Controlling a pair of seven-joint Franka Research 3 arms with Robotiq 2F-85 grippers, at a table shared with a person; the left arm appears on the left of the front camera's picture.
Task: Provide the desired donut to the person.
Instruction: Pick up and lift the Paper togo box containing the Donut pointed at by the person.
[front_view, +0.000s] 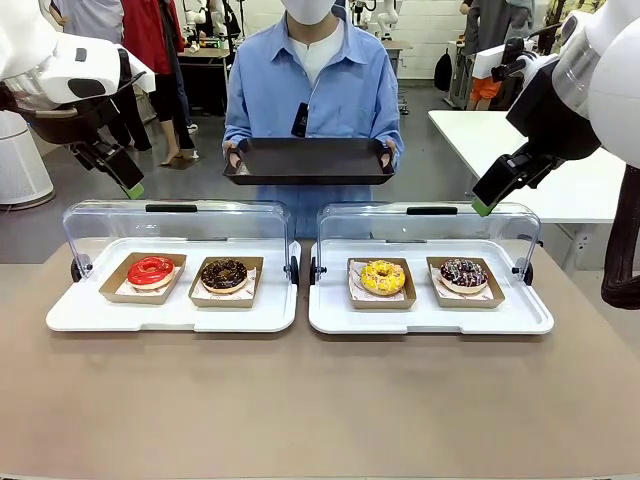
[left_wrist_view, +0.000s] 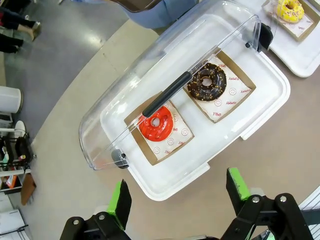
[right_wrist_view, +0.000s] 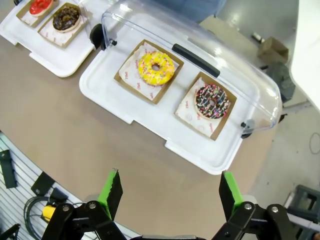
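Front view: the person (front_view: 310, 90) is standing at upper centre, holding an empty black serving tray (front_view: 308, 172) level in both hands and pointing at nothing, so I cannot tell which donut is wanted. Four are sitting on brown card trays in two white display cases (front_view: 170, 318) with clear lids (front_view: 170, 225) tipped back. At centre left are a red-glazed donut (front_view: 150, 270) and a chocolate crumb donut (front_view: 224, 273). At centre right are a yellow sprinkled donut (front_view: 383, 277) and a dark sprinkled donut (front_view: 463, 273).

The left gripper (left_wrist_view: 177, 187) is hovering with jaws wide and empty over the front edge of the left-hand case. The right gripper (right_wrist_view: 170, 182) is hovering likewise, above bare table in front of the right-hand case.

In my judgement the arms should wait for a sign. The arm nearer the chosen donut should then come in from the front, under the raised lid, pinching the card rim rather than the icing and keeping it level on the way to the serving tray.
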